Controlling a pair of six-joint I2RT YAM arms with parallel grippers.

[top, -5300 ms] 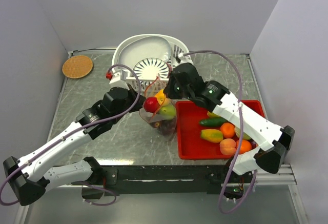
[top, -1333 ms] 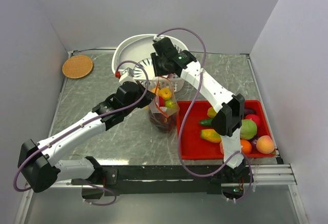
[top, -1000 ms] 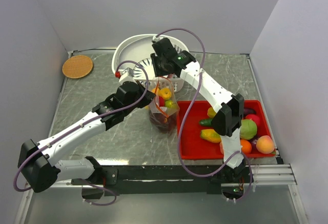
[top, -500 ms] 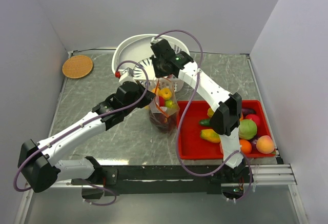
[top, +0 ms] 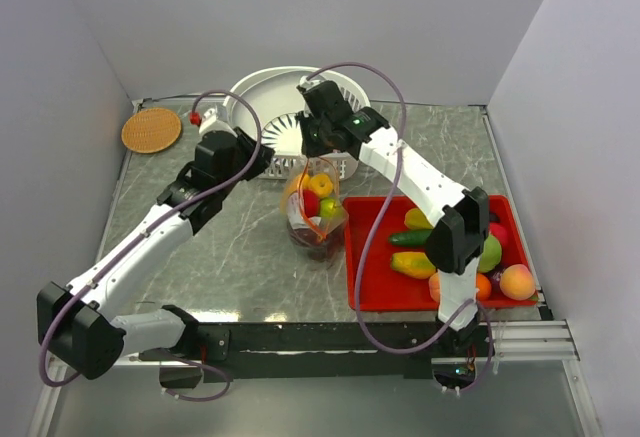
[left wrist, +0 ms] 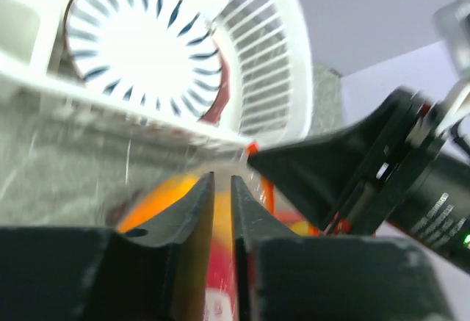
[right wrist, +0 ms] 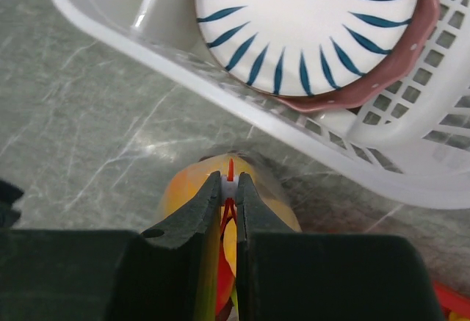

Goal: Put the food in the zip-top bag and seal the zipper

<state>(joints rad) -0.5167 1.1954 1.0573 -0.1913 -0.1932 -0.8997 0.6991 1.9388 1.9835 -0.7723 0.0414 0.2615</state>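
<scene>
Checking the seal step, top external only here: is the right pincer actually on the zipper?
Observer: Yes. The right wrist view shows the right pincer closed on the orange-red zipper, with the strip between its tips.
Operator: Left pincer holding anything?
Observer: No. The left wrist view, though blurred, shows the left pincer with a narrow gap and nothing in it.
Operator: What's under the right tips?
Observer: A yellow-orange toy fruit, directly below the pinched strip.
</scene>
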